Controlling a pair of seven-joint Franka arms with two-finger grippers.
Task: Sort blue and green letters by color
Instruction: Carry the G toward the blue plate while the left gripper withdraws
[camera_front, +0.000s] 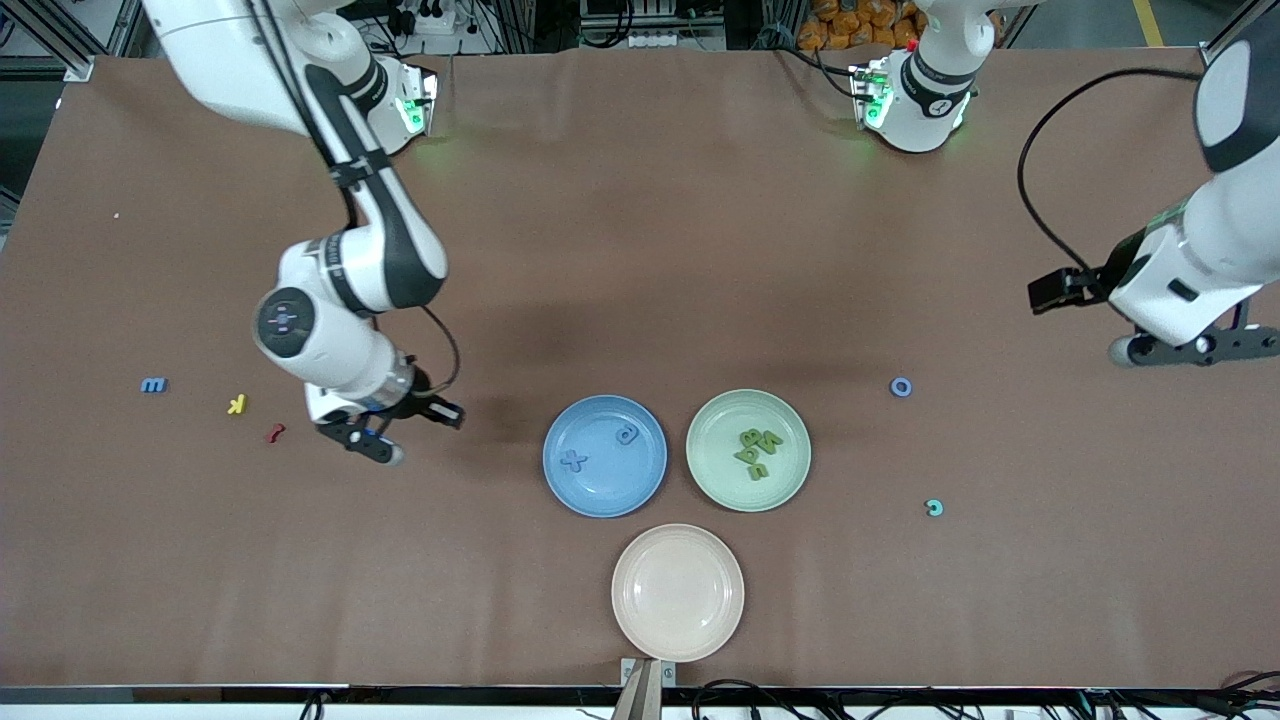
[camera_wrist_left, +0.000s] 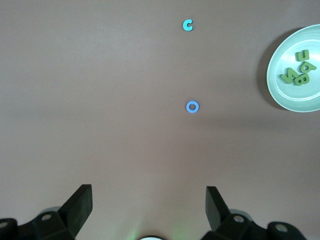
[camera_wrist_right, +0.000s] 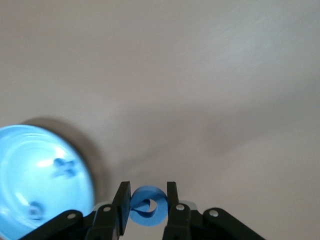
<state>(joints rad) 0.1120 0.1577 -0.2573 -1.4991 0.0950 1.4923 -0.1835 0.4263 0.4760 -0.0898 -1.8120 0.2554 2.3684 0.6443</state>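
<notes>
Step in hand, as I read it: carrying a blue letter to the blue plate.

Right gripper (camera_front: 385, 440) hangs over bare bench at about 9 o'clock from the blue plate (camera_front: 604, 497). Its fingers (camera_wrist_right: 121, 202) are clamped on a small rounded blue letter (camera_wrist_right: 148, 205). Loose on the bench toward the right arm's end: blue m (camera_front: 153, 384), yellow k (camera_front: 237, 404), dark red letter (camera_front: 274, 432).

Blue plate holds two blue letters, an x (camera_front: 572, 460) and a rounded one (camera_front: 627, 434). Green plate (camera_front: 748, 490) beside it holds a heap of olive green letters (camera_front: 757, 450). Empty cream plate (camera_front: 677, 630) sits at 6 o'clock, nearest the camera.

Blue ring letter (camera_front: 901, 386) and teal c (camera_front: 934, 508) lie toward the left arm's end. Left gripper (camera_wrist_left: 150, 202) waits above that end, fingers spread wide, holding nothing.

Next move likely calls for travel over the blue plate's bowl, then release low.

Letters look chunky and matte; plates smooth, round, shallow-rimmed; the bench cover is brown and flat.
</notes>
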